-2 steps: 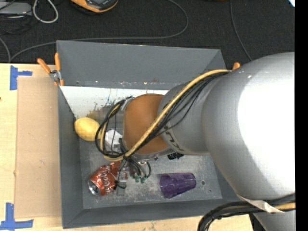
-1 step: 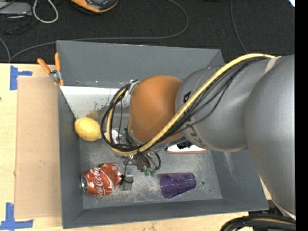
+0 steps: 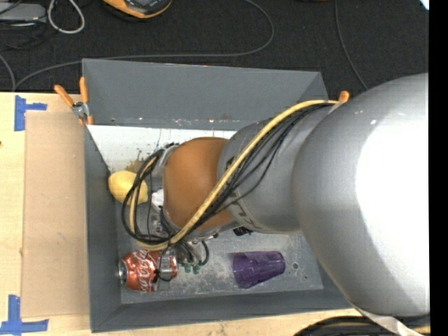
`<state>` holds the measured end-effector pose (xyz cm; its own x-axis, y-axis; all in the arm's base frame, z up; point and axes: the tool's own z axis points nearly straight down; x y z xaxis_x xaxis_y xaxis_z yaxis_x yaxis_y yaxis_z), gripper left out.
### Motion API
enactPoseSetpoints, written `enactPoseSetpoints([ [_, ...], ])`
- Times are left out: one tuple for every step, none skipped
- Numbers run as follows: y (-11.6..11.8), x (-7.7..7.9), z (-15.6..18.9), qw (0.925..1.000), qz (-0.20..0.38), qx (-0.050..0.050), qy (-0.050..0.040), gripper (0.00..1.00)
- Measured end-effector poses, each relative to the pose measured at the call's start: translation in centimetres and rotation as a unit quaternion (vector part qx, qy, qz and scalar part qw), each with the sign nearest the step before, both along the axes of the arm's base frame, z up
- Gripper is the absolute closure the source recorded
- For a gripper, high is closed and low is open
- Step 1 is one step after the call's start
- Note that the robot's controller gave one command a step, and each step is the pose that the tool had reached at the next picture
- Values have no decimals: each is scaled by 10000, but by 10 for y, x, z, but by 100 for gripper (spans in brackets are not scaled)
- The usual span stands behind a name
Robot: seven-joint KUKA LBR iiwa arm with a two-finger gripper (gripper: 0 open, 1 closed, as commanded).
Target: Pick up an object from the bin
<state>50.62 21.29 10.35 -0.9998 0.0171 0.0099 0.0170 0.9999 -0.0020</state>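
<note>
My gripper (image 3: 155, 224) is low in the bin's left half, mostly hidden under the arm's orange cover and cables. Only part of its dark body shows. Just below it, at the front left, a crushed red soda can (image 3: 142, 271) lies on its side, and a dark part of the gripper reaches down to the can's right end. Whether it touches the can I cannot tell. A yellow rounded thing, like a lemon (image 3: 122, 185), lies against the left wall just up-left of the gripper.
A purple plastic cup (image 3: 257, 268) lies on its side at the bin's front, right of the can. A small green thing (image 3: 193, 263) sits between can and cup. The big arm covers the bin's right and middle.
</note>
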Motion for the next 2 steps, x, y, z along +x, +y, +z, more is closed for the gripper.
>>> enactPoseSetpoints([
  [20, 6, -5, 9999, 149, 12, -48, 0],
  [32, -22, -35, 10000, -54, -7, 29, 0],
])
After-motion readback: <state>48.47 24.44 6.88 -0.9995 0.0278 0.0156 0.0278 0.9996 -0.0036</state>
